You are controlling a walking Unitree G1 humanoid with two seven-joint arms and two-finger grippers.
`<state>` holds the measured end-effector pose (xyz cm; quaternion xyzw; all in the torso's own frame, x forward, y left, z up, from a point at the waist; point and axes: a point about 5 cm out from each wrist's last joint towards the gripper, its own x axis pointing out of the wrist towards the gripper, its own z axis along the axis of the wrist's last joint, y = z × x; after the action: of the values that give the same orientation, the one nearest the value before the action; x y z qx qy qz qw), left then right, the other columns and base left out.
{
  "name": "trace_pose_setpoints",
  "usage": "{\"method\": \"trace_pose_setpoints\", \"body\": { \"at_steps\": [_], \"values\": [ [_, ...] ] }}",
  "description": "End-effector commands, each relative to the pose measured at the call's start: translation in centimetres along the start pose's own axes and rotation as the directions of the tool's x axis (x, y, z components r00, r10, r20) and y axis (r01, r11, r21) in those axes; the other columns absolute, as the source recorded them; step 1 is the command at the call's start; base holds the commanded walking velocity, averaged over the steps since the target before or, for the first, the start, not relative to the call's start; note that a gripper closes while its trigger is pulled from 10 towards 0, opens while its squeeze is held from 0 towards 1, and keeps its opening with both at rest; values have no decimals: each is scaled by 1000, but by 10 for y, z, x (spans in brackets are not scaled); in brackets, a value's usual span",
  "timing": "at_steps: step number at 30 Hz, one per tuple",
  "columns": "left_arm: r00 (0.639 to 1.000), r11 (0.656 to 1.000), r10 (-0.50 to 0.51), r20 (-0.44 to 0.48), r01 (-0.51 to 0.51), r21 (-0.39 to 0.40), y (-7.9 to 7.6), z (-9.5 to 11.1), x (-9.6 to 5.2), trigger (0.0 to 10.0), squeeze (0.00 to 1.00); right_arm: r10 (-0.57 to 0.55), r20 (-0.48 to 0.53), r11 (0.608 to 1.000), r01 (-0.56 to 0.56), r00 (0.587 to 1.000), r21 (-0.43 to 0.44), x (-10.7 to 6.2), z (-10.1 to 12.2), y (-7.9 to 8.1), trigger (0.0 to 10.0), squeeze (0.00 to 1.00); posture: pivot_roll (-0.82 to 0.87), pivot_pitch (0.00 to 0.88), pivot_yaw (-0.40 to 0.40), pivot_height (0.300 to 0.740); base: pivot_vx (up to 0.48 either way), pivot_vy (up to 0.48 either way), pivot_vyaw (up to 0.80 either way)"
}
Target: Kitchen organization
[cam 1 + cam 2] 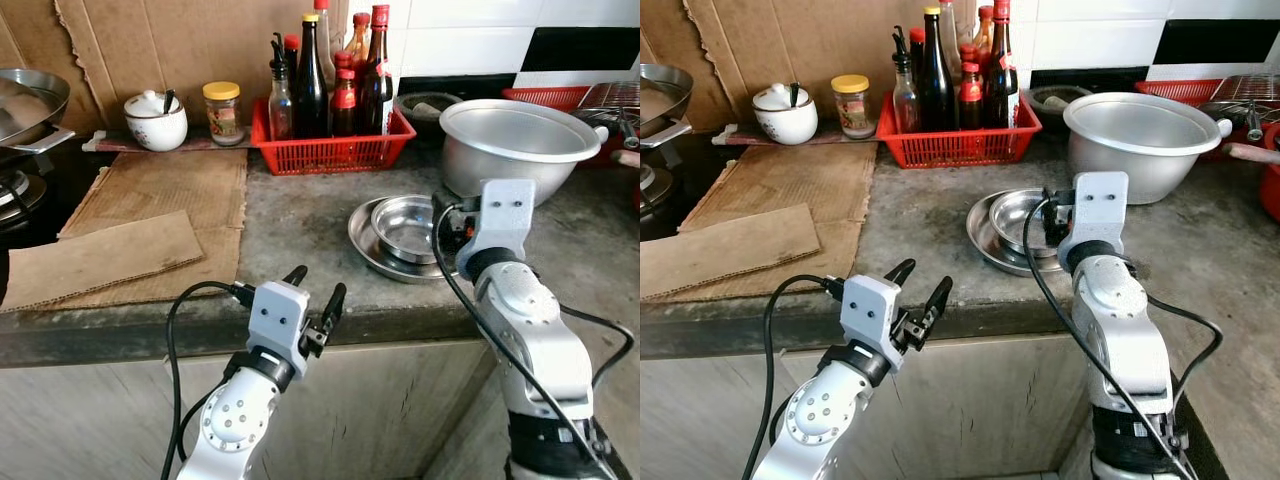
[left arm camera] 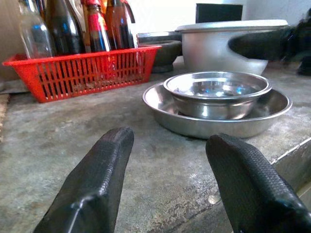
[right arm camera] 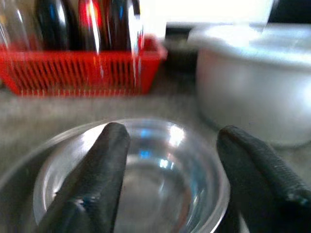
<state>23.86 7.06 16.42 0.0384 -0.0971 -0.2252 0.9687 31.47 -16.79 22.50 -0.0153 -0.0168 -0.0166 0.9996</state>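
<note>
On the counter [image 1: 300,215], one steel bowl [image 1: 405,225] sits in one plate [image 1: 368,250], both end effectors spread open, empty.

On the counter [image 1: 300,215] a small bowl [image 1: 403,226] sits in a plate [image 1: 365,245]; behind them stands a basket [image 1: 330,150] of bottles [image 1: 308,85]; a large pot [image 1: 515,145] lies to the right.
</note>
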Motion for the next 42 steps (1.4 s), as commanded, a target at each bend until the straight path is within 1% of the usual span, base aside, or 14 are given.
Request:
{"method": "trace_pose_setpoints", "body": {
  "at_steps": [1,2,3,4,7,10,19,23,29,31,36,38,42],
  "values": [
    [1000,1000,-1,5,1,-8,-1,2,-2,10000,0,-17,-42,1000,17,999,7,4,1,-3,10000,0,169,80,-32,740,0,0,0],
    [1000,1000,0,3,0,-9,-1,2,-2,10000,0,-44,-72,998,46,996,35,7,0,-6,10000,0,168,78,-32,740,0,0,0],
    [1000,1000,1,3,-1,-10,-1,2,-3,10000,0,-53,-87,998,57,995,39,8,0,-6,10000,0,168,78,-32,740,0,0,0],
    [1000,1000,2,1,-2,-9,-1,1,-3,10000,0,-54,-107,996,61,993,63,9,0,-7,10000,0,169,81,-36,740,0,0,0],
    [1000,1000,6,-3,-6,-7,0,1,-3,10000,0,-6,-168,989,31,986,143,11,2,-6,10000,0,167,81,-34,740,0,0,0],
    [1000,1000,7,-4,-7,-5,0,0,-3,10000,0,-2,-186,987,31,983,155,12,5,-9,10000,0,169,81,-35,740,0,0,0],
    [1000,1000,8,-3,-8,-5,0,0,-3,10000,0,17,-255,979,37,967,203,15,8,-11,10000,0,167,77,-34,740,0,0,0],
    [1000,1000,11,-2,-11,-5,-1,0,-2,10000,0,17,-269,978,40,963,205,17,9,-12,10000,0,168,71,-42,740,0,0,0],
    [1000,1000,10,-6,-10,-5,-1,-2,-3,10000,0,55,-302,971,19,952,240,18,10,-7,10000,0,168,67,-37,740,0,0,0],
    [1000,1000,10,-7,-10,-5,-1,-2,-4,10000,0,47,-306,971,29,951,239,18,9,-7,10000,0,168,67,-37,740,0,0,0],
    [1000,1000,9,-6,-9,-6,-1,-2,-4,10000,0,7,-279,965,66,960,253,21,14,-14,10000,0,169,65,-40,740,0,0,0],
    [1000,1000,8,-7,-8,-5,-1,-2,-3,10000,0,-15,-249,959,84,968,269,23,21,-19,10000,0,169,65,-40,740,0,0,0],
    [1000,1000,6,-6,-6,-5,-1,-2,-3,10000,0,-19,-254,959,89,967,267,23,22,-19,10000,0,169,65,-40,740,0,0,0]
  ]
}}
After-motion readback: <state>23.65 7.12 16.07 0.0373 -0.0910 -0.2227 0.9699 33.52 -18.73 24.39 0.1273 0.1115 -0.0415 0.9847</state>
